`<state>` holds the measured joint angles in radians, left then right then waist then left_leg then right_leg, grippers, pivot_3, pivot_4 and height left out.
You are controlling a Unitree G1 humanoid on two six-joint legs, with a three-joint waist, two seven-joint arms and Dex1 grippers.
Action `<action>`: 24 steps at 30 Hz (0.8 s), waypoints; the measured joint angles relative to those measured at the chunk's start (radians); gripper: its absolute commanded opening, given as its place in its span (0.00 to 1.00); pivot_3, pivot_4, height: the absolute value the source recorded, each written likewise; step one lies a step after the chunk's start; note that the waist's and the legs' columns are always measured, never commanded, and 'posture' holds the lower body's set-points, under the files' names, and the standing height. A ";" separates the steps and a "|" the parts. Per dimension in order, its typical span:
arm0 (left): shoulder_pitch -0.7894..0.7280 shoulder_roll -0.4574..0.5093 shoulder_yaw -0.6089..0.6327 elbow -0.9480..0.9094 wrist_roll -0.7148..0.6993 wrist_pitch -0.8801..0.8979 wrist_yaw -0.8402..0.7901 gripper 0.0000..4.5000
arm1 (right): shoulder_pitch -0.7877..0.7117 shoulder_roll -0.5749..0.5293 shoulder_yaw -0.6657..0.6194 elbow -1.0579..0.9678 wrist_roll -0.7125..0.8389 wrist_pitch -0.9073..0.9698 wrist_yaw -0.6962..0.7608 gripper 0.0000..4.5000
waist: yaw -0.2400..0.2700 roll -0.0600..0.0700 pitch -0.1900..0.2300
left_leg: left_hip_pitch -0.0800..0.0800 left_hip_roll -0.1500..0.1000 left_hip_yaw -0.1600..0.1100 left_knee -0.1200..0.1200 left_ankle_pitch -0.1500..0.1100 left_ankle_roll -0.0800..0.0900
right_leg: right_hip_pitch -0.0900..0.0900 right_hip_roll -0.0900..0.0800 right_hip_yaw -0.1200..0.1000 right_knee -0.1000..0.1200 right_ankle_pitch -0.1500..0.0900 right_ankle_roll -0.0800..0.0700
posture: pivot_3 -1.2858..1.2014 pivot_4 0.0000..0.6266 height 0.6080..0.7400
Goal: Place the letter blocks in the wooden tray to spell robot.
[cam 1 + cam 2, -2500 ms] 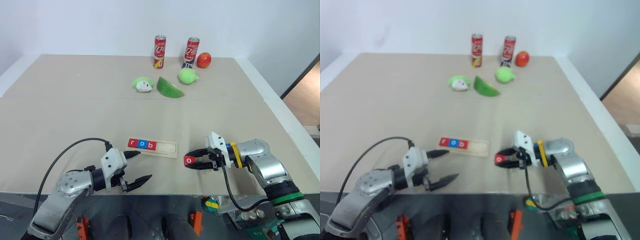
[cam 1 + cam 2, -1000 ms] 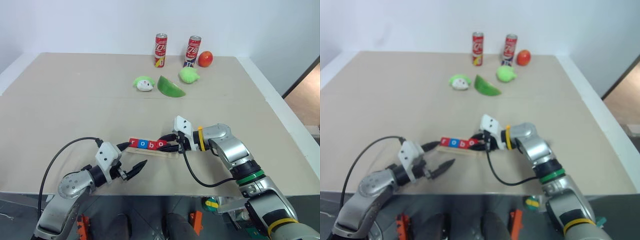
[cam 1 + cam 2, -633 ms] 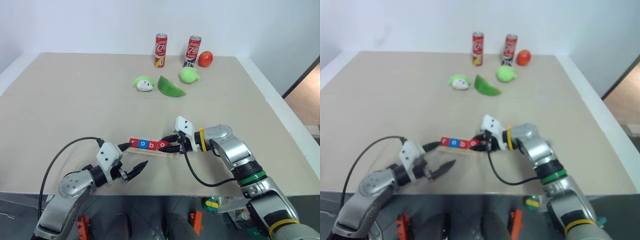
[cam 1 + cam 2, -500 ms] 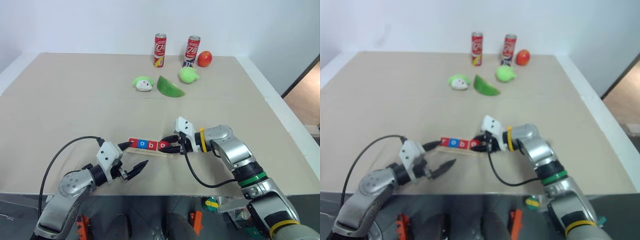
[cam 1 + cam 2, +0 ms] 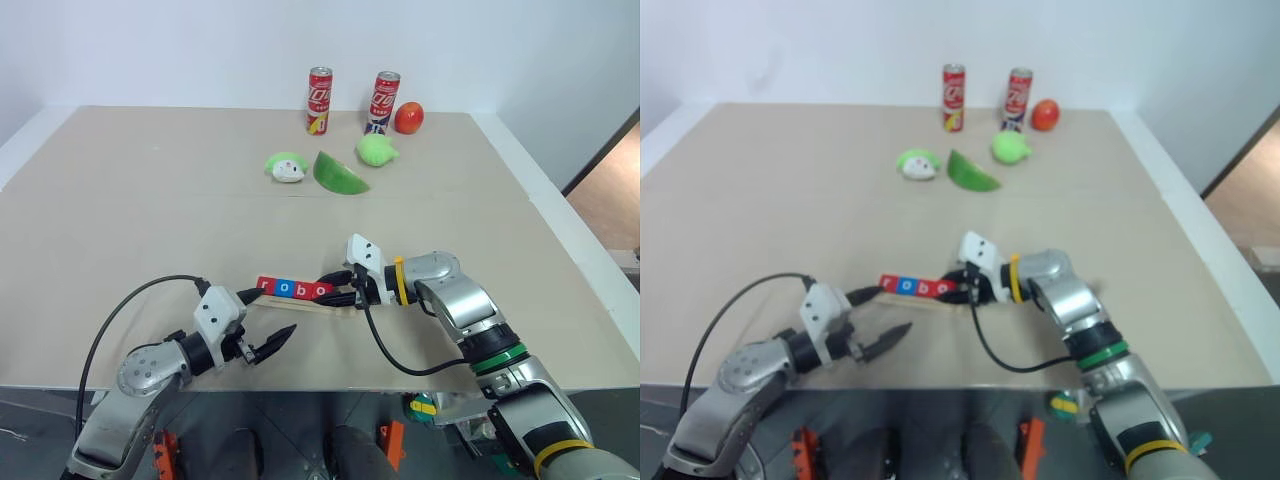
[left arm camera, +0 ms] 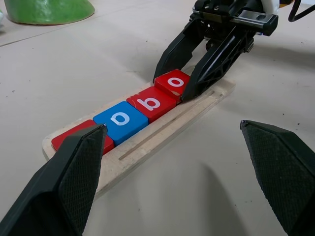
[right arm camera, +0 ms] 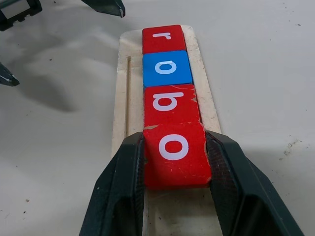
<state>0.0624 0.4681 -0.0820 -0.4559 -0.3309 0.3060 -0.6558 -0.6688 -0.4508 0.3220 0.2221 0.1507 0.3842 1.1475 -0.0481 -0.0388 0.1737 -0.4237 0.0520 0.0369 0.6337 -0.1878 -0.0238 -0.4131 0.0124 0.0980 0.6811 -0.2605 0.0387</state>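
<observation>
The wooden tray (image 5: 330, 300) lies near the table's front edge. In it sit letter blocks in a row: a red r (image 7: 163, 38), a blue o (image 7: 166, 68) and a red b (image 7: 171, 103). A second o block, red (image 7: 174, 155), rests in the tray right after the b, with my right gripper (image 5: 335, 290) shut on its two sides. My left gripper (image 5: 268, 312) hangs open just in front of the tray's r end, its fingers (image 6: 74, 177) wide apart and holding nothing.
At the back of the table stand two red cans (image 5: 320, 100) (image 5: 385, 100) and a red fruit (image 5: 408, 118). Three green items (image 5: 286, 167) (image 5: 340, 175) (image 5: 377, 151) lie in front of them. The table's front edge runs just below both grippers.
The right gripper has carried the red o block from right of the tray into the tray beside the b. Over the last second the left arm has kept nearly still, while the right gripper has moved slightly left, pushing the red o up to the b.
</observation>
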 measured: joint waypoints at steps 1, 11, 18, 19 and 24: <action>0.001 0.000 0.000 0.000 0.000 0.000 0.000 1.00 | 0.000 0.000 0.000 0.000 0.000 0.000 0.000 0.27 | 0.000 0.000 0.000 | 0.000 0.000 0.000 0.000 0.000 0.000 | 0.000 0.000 0.000 0.000 0.000 0.000 | 0.52 0.24 1.00; 0.003 0.016 0.000 -0.004 0.007 0.003 -0.005 1.00 | 0.001 -0.001 -0.032 -0.023 0.029 0.061 -0.021 0.99 | 0.000 0.000 0.000 | 0.000 0.000 0.000 0.000 0.000 0.000 | 0.000 0.000 0.000 0.000 0.000 0.000 | 0.52 0.24 1.00; -0.002 0.077 -0.024 -0.053 -0.022 0.007 -0.100 1.00 | 0.018 0.004 -0.277 -0.157 0.159 0.242 -0.207 0.99 | 0.000 0.000 0.000 | -0.001 0.000 0.000 0.000 0.000 0.000 | -0.001 0.000 0.000 0.000 0.000 0.000 | 0.52 0.24 1.00; -0.003 0.095 -0.034 -0.068 -0.035 0.015 -0.124 1.00 | 0.038 0.010 -0.333 -0.183 0.175 0.259 -0.261 0.99 | 0.001 0.000 0.000 | -0.001 0.000 -0.001 0.000 0.000 0.000 | 0.000 -0.001 0.000 0.000 -0.001 0.001 | 0.52 0.24 1.00; -0.036 0.161 -0.051 -0.075 -0.069 0.030 -0.225 1.00 | 0.251 0.056 -0.523 -0.381 0.128 0.276 -0.584 0.99 | 0.002 0.000 0.000 | -0.002 -0.001 -0.001 -0.002 0.000 0.000 | -0.002 -0.001 0.000 0.000 -0.002 0.001 | 0.52 0.24 1.00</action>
<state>0.0262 0.6288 -0.1327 -0.5306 -0.4003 0.3358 -0.8810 -0.4176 -0.3946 -0.2010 -0.1589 0.2791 0.6597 0.5635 -0.0457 -0.0384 0.1733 -0.4258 0.0505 0.0360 0.6317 -0.1880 -0.0241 -0.4150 0.0111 0.0980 0.6811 -0.2628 0.0394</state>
